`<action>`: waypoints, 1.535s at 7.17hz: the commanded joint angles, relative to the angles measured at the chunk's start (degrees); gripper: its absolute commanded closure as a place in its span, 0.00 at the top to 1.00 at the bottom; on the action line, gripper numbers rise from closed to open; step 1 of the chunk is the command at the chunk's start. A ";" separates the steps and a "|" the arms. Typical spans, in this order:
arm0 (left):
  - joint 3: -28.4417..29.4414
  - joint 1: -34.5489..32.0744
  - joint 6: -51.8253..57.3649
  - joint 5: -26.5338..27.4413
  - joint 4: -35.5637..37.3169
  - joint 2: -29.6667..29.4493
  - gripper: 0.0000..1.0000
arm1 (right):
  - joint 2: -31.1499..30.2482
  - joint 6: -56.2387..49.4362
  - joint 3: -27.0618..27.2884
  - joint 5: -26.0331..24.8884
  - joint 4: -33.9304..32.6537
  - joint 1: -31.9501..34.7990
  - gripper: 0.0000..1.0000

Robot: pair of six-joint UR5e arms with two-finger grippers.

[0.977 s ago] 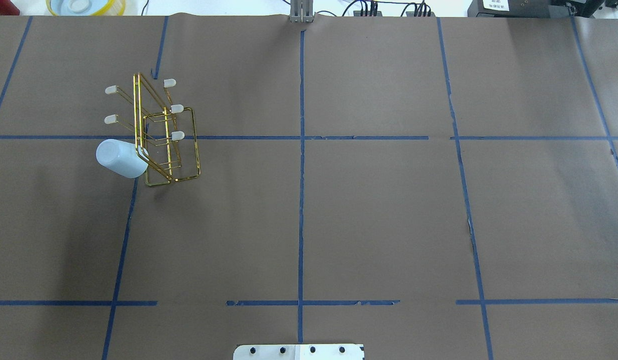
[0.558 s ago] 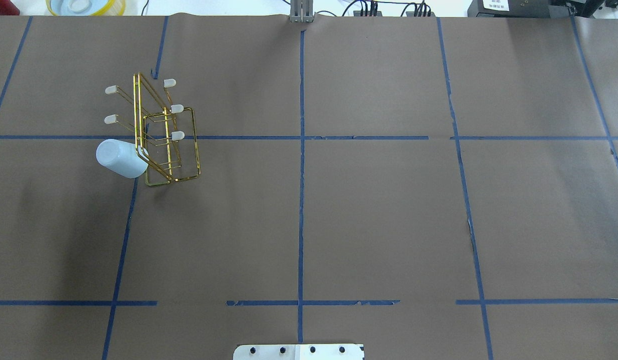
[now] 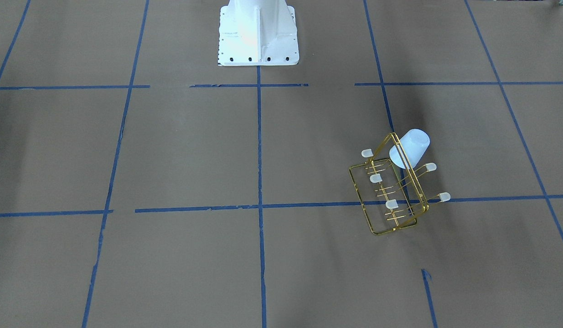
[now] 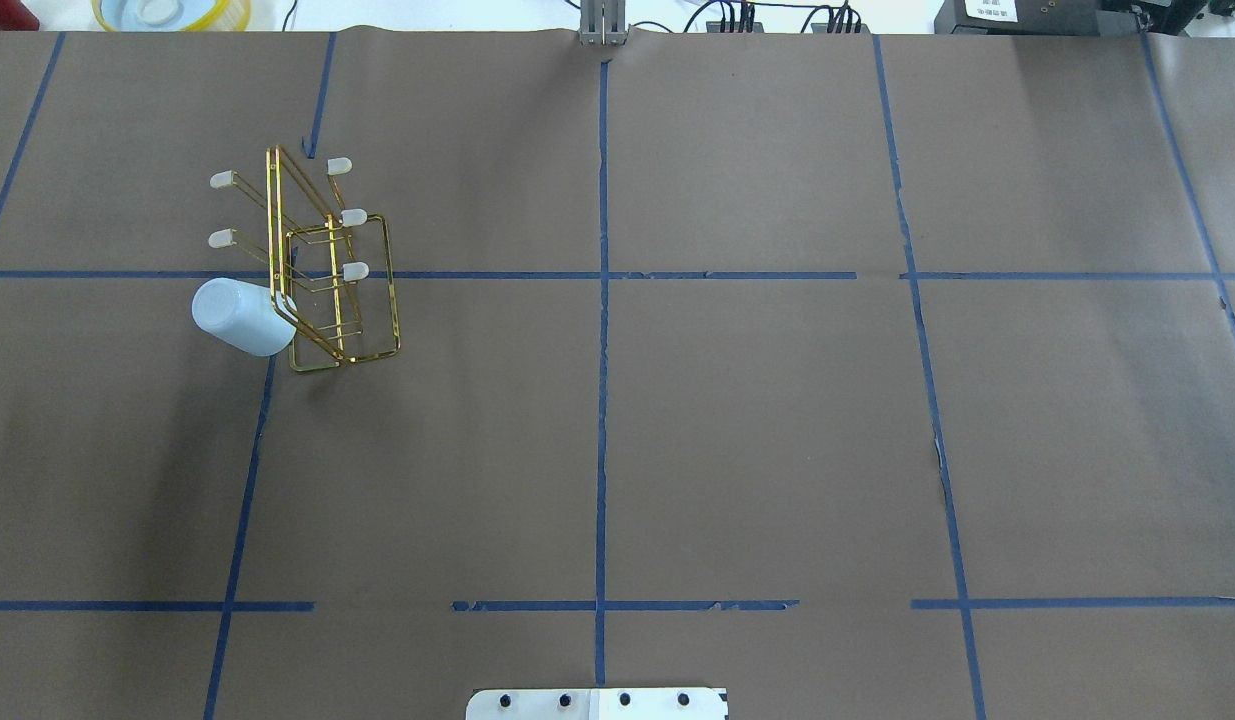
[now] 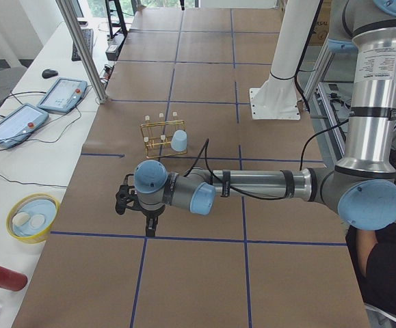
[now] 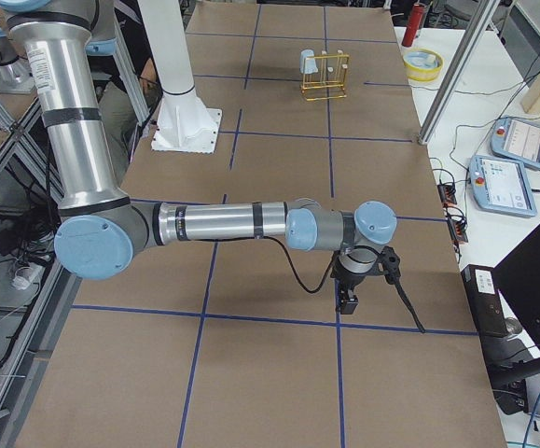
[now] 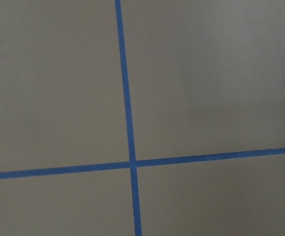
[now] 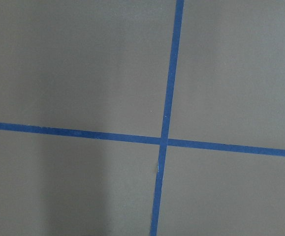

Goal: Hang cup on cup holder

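Cup on its prong, both arms held well apart from the rack.

The cup point(image 4: 239, 318) sits mouth-first over the nearest prong on the left side of the cup holder point(image 4: 332, 290), base tilted up and outward, at the far left of the table point(image 4: 777, 450). The hang looks done, so the step in hand is likely to stand clear. The left gripper point(image 5: 150, 231) and right gripper point(image 6: 348, 301) hover over bare paper and appear only in the side views, so it cannot be told whether their jaws are parted or closed. Any further move should probably rise first and avoid the light wire rack, since only the prong's slant holds the cup.
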 commanded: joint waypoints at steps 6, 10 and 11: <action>-3.36 -0.88 14.43 3.34 2.61 0.15 1.00 | 0.00 0.00 0.02 0.00 0.00 0.00 1.00; -2.65 -1.06 14.71 2.56 7.89 0.32 1.00 | 0.00 0.00 0.02 0.00 0.00 0.00 1.00; -2.31 -2.62 14.63 2.38 7.62 0.23 1.00 | 0.00 0.00 -0.06 0.00 0.00 0.00 1.00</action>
